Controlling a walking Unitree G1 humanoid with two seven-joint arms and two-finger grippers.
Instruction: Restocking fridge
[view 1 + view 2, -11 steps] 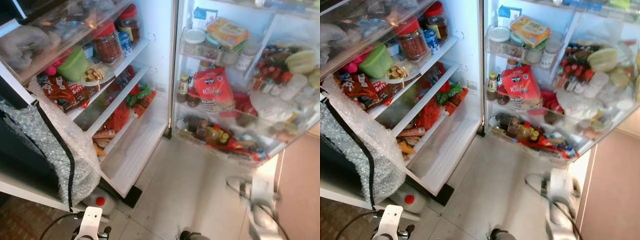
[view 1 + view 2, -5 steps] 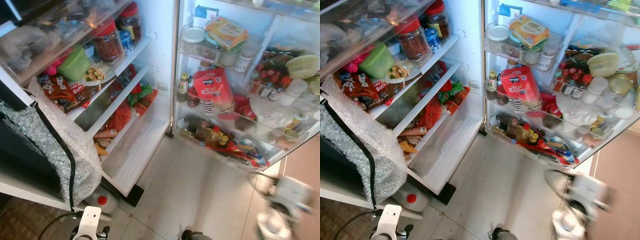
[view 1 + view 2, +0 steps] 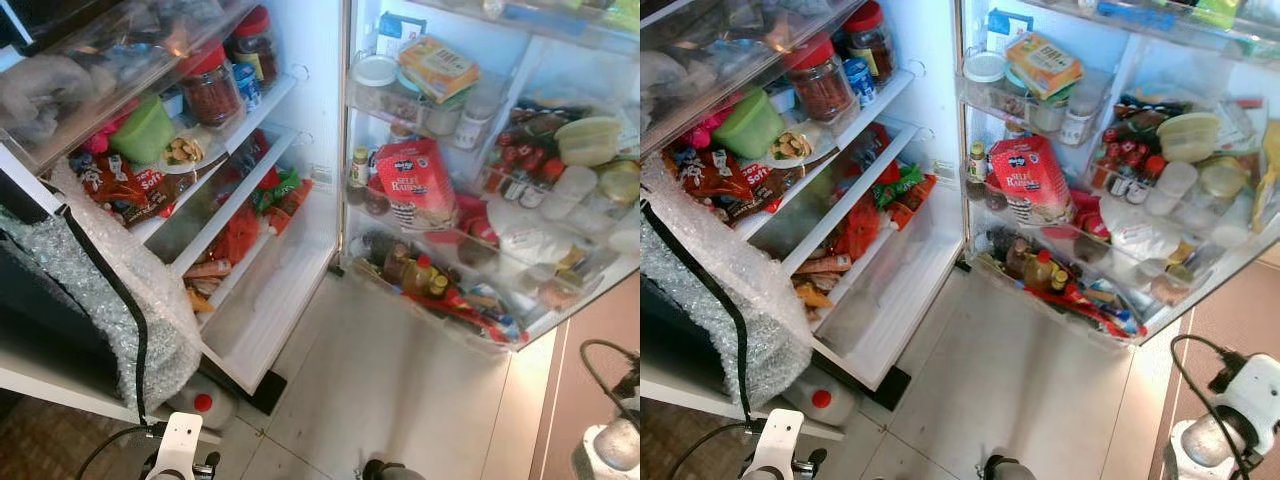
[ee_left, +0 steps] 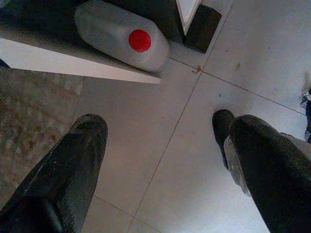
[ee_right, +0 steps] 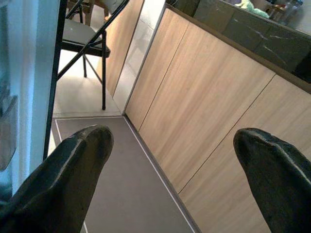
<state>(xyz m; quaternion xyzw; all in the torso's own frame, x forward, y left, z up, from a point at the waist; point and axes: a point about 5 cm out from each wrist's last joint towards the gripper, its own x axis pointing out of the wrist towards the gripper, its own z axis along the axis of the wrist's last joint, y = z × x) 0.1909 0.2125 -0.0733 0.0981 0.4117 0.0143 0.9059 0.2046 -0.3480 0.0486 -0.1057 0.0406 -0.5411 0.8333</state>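
Observation:
The fridge stands open before me. Its shelves [image 3: 236,200] on the left hold red-lidded jars [image 3: 210,85], a green tub [image 3: 145,130] and red snack packets [image 3: 238,232]. The lowest shelf [image 3: 272,300] is bare. The door racks [image 3: 455,235] on the right carry a red bag [image 3: 420,182], tubs and bottles [image 3: 415,272]. My left gripper [image 4: 158,126] hangs open over the floor tiles, with nothing between its fingers. My right gripper [image 5: 175,138] is open too, facing wooden cabinets; its arm [image 3: 1232,420] sits at the lower right.
A bubble-wrapped black bag [image 3: 110,300] lies on a white ledge [image 3: 60,385] at the left. A white jug with a red cap [image 4: 121,36] lies under that ledge. A black folding chair [image 5: 85,41] stands beyond the door. Wooden cabinets [image 5: 209,111] line the right.
My right arm has swung from the floor in front of the door out to the lower right corner. The fridge door swung slightly; the fridge contents are unchanged.

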